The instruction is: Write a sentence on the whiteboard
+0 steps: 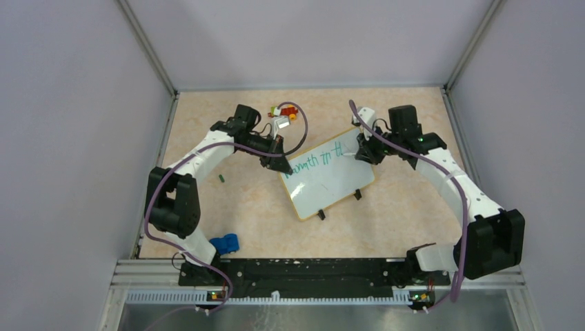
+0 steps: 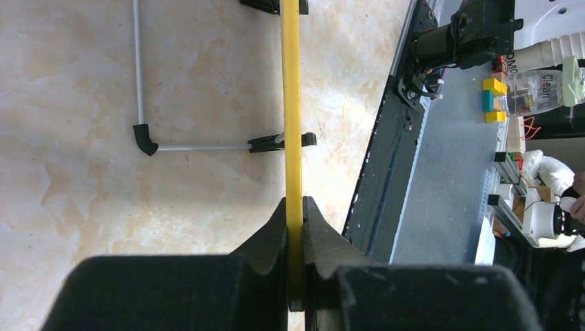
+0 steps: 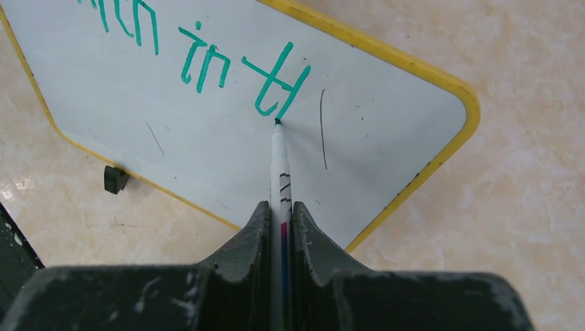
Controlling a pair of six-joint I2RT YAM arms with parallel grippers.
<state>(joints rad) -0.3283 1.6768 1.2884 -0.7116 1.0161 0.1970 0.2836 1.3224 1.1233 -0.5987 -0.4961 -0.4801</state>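
Marker (image 3: 279, 162) at green sentence (image 3: 204, 69) on whiteboard (image 3: 386, 131)

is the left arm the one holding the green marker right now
No, the left jaws pinch the yellow rim of the small white whiteboard; the thin white green-tipped marker sits between the right jaws.

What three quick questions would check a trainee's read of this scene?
1. True or false: the left tool is clamped on the yellow rim of the whiteboard.
2. The right tool holds: A) a sponge, B) a marker, C) nothing.
3. What colour is the lettering on the board?

Key: 1 true; 2 B; 3 green.
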